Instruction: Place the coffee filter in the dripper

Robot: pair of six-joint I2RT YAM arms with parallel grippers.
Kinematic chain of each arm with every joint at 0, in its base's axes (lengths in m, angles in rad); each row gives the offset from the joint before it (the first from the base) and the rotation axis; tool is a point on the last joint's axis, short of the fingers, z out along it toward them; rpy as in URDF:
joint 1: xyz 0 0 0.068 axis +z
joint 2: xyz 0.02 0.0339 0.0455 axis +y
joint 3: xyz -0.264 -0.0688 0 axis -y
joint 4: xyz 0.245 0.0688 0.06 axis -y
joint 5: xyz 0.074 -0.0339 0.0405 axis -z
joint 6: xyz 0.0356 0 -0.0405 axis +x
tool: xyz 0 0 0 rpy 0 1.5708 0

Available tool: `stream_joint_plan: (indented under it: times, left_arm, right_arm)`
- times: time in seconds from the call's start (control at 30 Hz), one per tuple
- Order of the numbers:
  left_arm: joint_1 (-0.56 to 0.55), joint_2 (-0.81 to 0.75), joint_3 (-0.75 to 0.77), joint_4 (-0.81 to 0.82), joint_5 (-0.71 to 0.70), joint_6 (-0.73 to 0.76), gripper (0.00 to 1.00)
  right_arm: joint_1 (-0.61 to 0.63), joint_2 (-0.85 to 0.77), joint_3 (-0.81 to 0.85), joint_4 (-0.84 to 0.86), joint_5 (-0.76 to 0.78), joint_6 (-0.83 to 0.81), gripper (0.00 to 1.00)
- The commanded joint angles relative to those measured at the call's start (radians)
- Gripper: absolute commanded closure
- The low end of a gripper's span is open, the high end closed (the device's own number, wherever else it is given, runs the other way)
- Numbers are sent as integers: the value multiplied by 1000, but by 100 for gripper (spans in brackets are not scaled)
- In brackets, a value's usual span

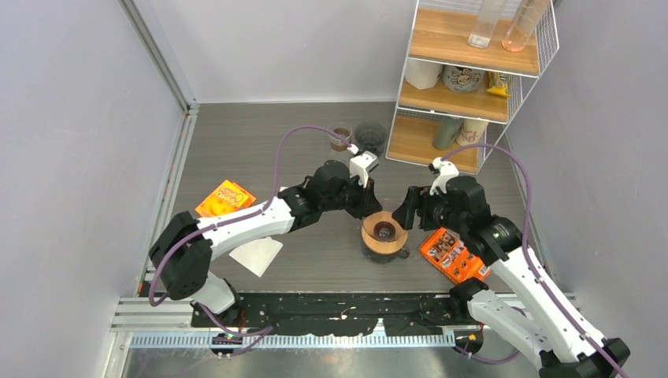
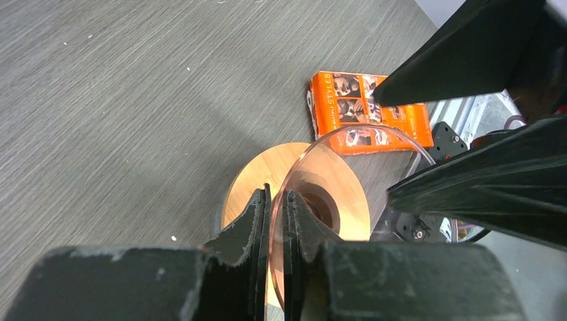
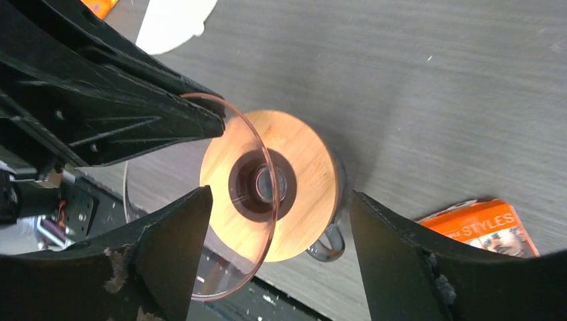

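Observation:
The dripper [image 1: 384, 232] is a clear glass cone with a round wooden collar, standing at the table's middle front on a glass vessel with a handle [image 3: 327, 244]. My left gripper [image 1: 369, 206] is shut on the dripper's glass rim [image 2: 275, 194], one finger inside the cone and one outside. My right gripper [image 1: 410, 209] is open and empty, its fingers spread either side of the dripper's glass rim. The white paper coffee filter [image 1: 257, 253] lies flat on the table left of the dripper, apart from both grippers. It also shows in the right wrist view [image 3: 170, 23].
An orange box [image 1: 451, 253] lies right of the dripper, under the right arm. An orange snack packet [image 1: 224, 197] lies at the left. A small brown cup [image 1: 340, 138] and a dark glass item [image 1: 370, 135] stand at the back. A wire shelf rack [image 1: 465, 87] fills the back right.

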Motion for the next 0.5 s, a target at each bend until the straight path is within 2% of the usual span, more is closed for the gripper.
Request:
stream_joint_plan:
  times: [0.0,0.17,0.27,0.47]
  left_arm:
    - [-9,-22,2,-32,-84,72,100]
    - [-12,-20,7,-53,-88,75,100]
    - [-13,-19,8,-57,-89,74,100]
    - [-14,-16,24,-86,-98,73,100]
  right_arm:
    - [-3,47,22,8,-119,-27,23]
    - [-3,93,22,32,-146,-27,40]
    - [-3,110,27,36,-144,-20,55]
    - [-3,132,39,9,-109,-25,73]
